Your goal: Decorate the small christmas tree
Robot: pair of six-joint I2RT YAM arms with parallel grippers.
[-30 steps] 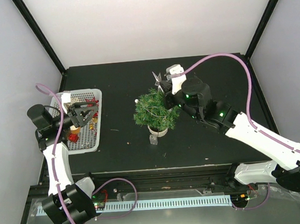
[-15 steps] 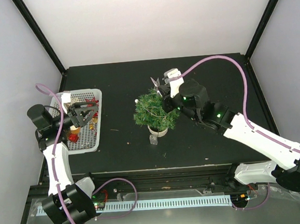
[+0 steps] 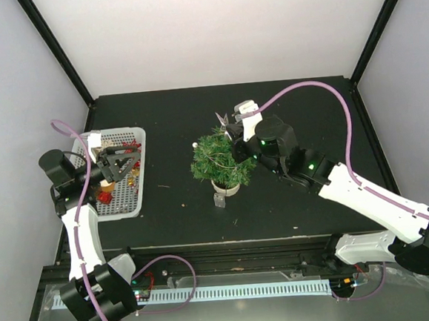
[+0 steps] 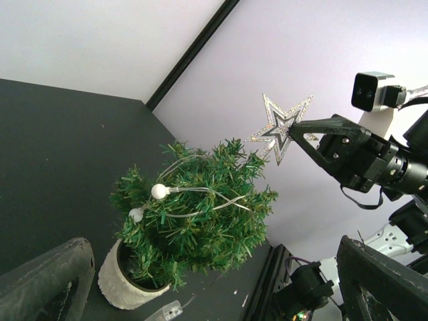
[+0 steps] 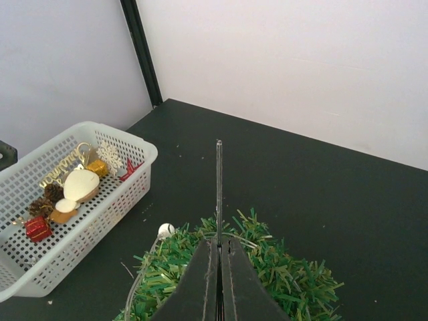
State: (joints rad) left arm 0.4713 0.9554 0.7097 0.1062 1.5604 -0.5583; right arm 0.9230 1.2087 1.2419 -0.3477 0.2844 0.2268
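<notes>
Left hand [image 3: 122, 165] hangs spread over the basket [image 3: 135, 134] at the table's [image 3: 167, 216] left edge. Mid-table, the small christmas tree [image 3: 220, 158] looks light, tippy — grip its stiff pot [image 3: 226, 188], not springy branches [image 4: 200, 234]. Right hand [image 3: 232, 126] pinches a star [image 4: 279, 127] above it.

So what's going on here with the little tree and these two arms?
The two robot arms are decorating a small potted Christmas tree. The right gripper pinches a silver star and holds it just above the treetop; it isn't set in place yet. The tree already wears a thin wire with white beads. The left gripper hangs open over a white basket of ornaments, holding nothing.
</notes>
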